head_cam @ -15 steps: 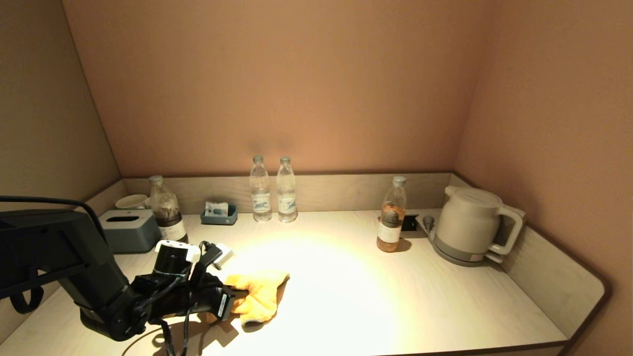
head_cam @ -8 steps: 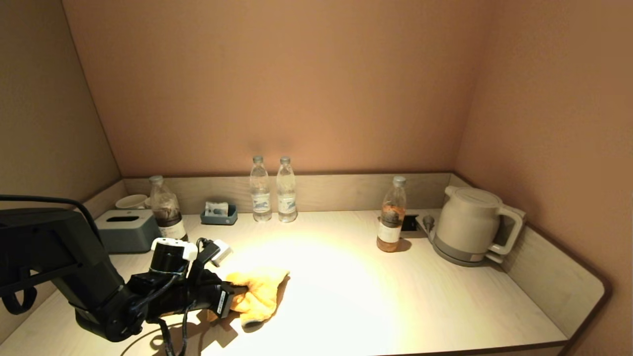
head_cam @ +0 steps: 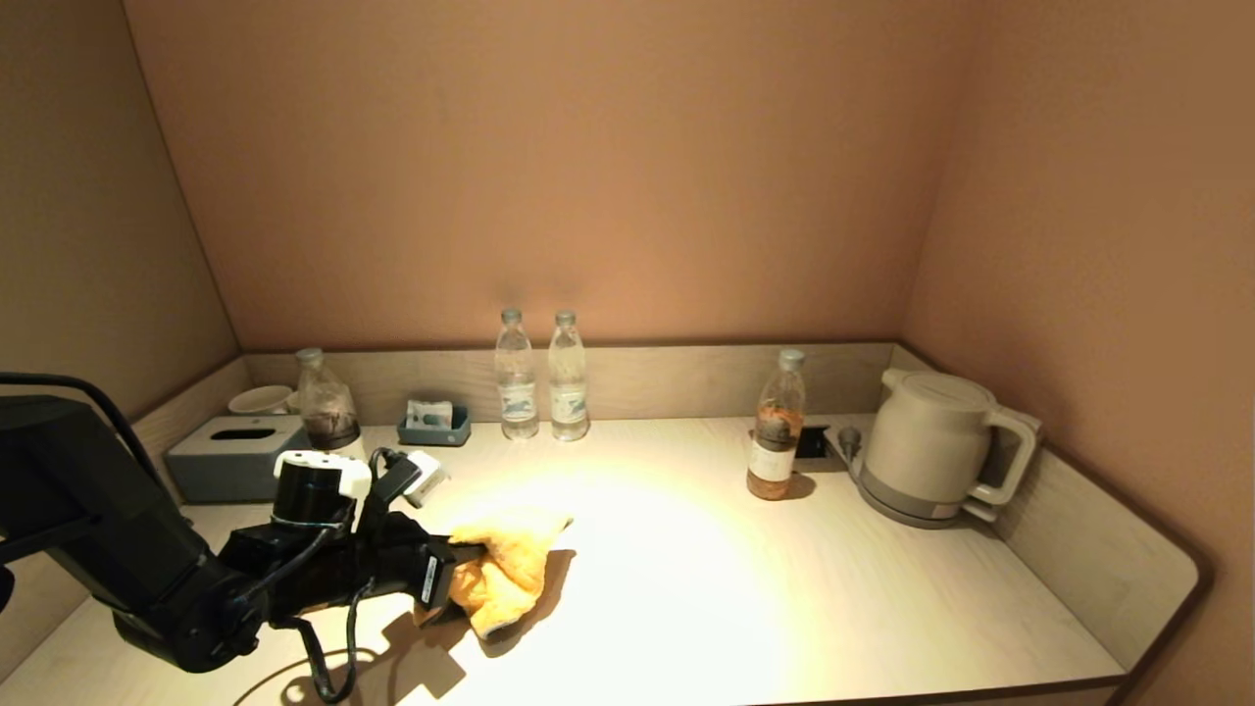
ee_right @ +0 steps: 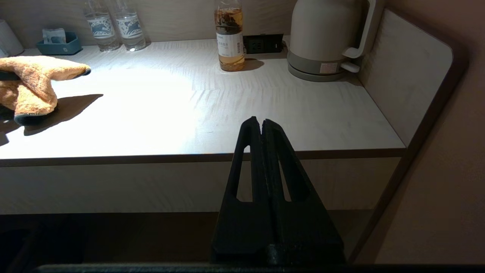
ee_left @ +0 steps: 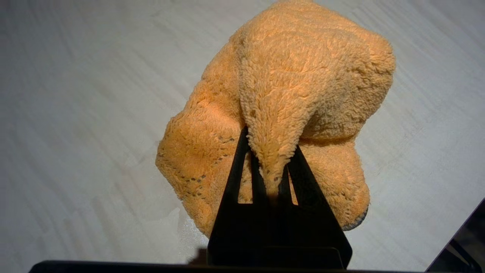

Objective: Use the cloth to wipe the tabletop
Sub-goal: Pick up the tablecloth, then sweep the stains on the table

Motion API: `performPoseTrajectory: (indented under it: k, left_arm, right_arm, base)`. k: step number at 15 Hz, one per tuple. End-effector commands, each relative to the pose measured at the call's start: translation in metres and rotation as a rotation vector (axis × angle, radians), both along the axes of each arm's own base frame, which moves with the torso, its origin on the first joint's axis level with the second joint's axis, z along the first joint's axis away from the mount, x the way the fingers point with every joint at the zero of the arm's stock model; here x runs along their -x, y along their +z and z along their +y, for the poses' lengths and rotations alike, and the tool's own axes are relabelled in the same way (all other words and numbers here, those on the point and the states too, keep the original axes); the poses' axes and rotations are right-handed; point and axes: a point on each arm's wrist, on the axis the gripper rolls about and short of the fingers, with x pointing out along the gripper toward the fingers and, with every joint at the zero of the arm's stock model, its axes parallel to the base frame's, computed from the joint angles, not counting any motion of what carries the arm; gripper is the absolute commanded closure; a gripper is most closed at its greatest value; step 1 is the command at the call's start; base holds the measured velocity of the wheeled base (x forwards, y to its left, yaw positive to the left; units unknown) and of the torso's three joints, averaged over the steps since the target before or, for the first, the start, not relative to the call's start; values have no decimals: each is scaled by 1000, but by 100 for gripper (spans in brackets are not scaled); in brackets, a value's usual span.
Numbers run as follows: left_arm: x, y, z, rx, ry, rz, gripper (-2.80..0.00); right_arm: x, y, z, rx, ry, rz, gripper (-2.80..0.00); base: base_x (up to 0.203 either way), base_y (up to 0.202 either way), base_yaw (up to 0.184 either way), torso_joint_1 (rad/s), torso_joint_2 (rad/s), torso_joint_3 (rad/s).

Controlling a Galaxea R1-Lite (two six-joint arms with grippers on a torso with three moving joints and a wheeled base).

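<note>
Head view, cloth (head_cam: 505, 574) in left claw (head_cam: 461, 580)

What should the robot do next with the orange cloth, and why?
Probably lower it. The left gripper pinches a fold of the cloth, which hangs bunched with a shadow beneath, seemingly barely touching the tabletop. Pressing it flat would let it wipe.

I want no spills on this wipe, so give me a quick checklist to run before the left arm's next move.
1. Left hand shut on the cloth: ok.
2. Cloth touching the tabletop: cannot tell; most of it hangs lifted.
3. Tabletop ahead of the cloth bare: ok.
4. Tea bottle and kettle away from the cloth: ok.
5. Right hand shut, parked out past the table edge: ok.
</note>
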Motion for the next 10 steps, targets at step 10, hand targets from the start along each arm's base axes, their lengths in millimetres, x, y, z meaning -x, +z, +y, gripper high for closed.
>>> performPoseTrajectory:
  k: [10]
  left_arm:
    - [1,13,0,14,-2,-41,0]
  right_arm:
    - [-6,-3,-1,103,-56,-97,0]
  base:
    - [0,0,0,0,0,0]
